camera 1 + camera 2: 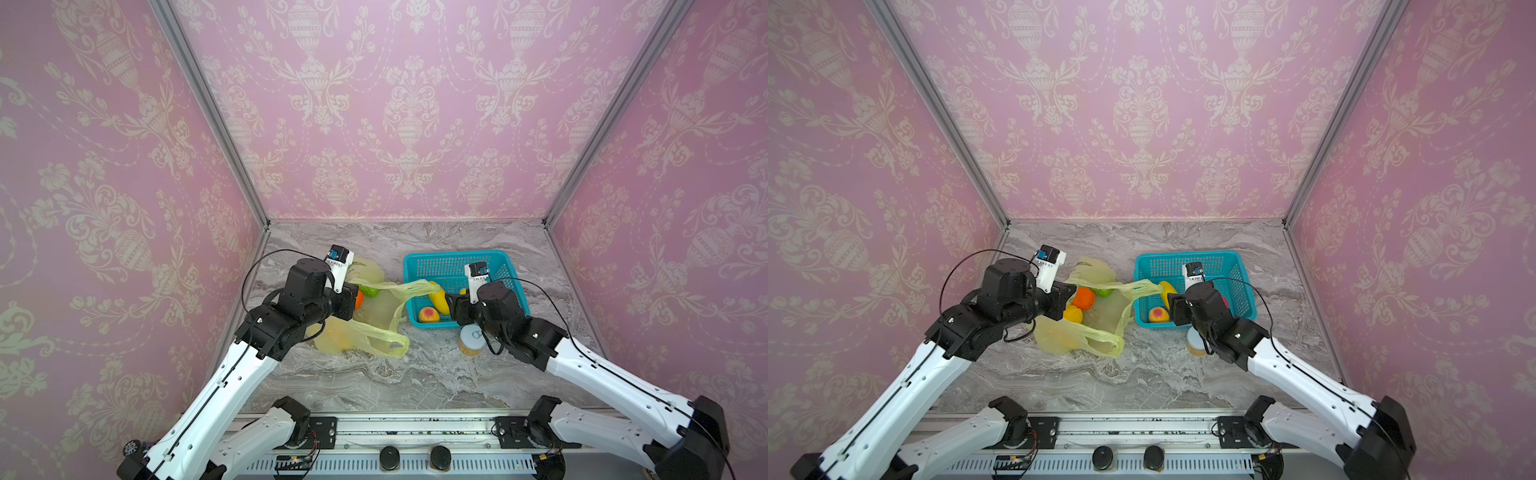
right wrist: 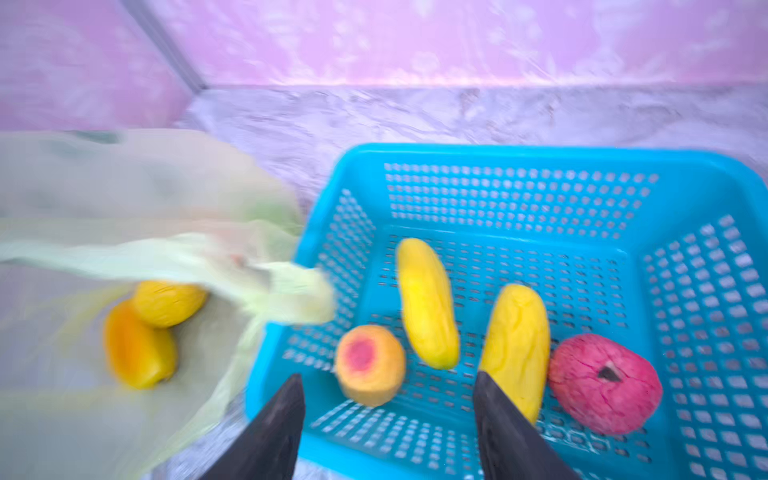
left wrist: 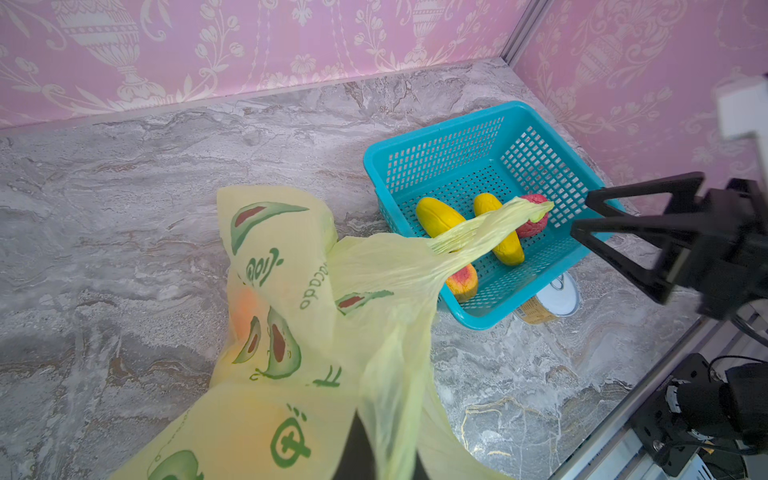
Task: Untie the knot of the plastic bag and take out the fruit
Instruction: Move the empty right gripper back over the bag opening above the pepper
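Observation:
The yellow-green plastic bag (image 1: 353, 332) lies open on the marble table, with my left gripper (image 3: 376, 449) shut on its film. The knot is out of view: one handle loop (image 3: 490, 228) stretches over the basket with its end free, and the other (image 1: 388, 341) lies on the table. Inside the bag sit an orange (image 1: 1084, 298), a round yellow fruit (image 1: 1073, 314) and a green one (image 1: 1102, 292). My right gripper (image 2: 387, 376) hangs open over the basket's near corner, empty, a short gap from the loop's end. The view from its wrist is blurred.
The teal mesh basket (image 1: 453, 257) stands at the right and holds two long yellow fruit (image 2: 428, 303), a pink-orange one (image 2: 370, 365) and a red one (image 2: 604, 384). A white-lidded jar (image 1: 471, 340) stands against the basket's near side, under my right arm.

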Motion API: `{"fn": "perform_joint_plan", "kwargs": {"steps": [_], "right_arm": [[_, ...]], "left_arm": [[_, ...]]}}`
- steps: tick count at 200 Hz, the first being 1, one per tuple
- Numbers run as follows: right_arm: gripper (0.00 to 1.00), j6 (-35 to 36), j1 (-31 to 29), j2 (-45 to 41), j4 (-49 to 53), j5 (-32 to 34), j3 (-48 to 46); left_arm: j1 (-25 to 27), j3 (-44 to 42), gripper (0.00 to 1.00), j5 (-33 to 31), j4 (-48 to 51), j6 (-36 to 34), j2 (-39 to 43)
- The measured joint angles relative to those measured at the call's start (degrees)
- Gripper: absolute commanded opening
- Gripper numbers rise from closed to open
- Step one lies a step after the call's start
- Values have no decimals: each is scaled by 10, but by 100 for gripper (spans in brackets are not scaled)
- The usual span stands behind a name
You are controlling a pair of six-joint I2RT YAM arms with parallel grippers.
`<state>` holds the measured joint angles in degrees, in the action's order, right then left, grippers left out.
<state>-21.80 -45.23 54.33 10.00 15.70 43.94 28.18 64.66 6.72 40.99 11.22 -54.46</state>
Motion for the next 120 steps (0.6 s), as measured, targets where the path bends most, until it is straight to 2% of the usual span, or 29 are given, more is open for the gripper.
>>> {"fn": "perform_joint_plan", "kwargs": {"steps": [20, 43, 85, 120], "right_arm": [[53, 9, -56, -40, -61, -40, -31], [53, 10, -97, -17, -121, -70, -66], [51, 10, -120, 115, -171, -94, -71], [49, 6, -128, 218, -192, -89, -23]], "left_arm": [[-4, 0, 0, 0, 0, 0, -1], [-8, 0, 0, 0, 0, 0, -6], [-17, 0, 0, 2, -1, 0, -9], [-30, 0, 0, 18, -3, 2, -23]]}}
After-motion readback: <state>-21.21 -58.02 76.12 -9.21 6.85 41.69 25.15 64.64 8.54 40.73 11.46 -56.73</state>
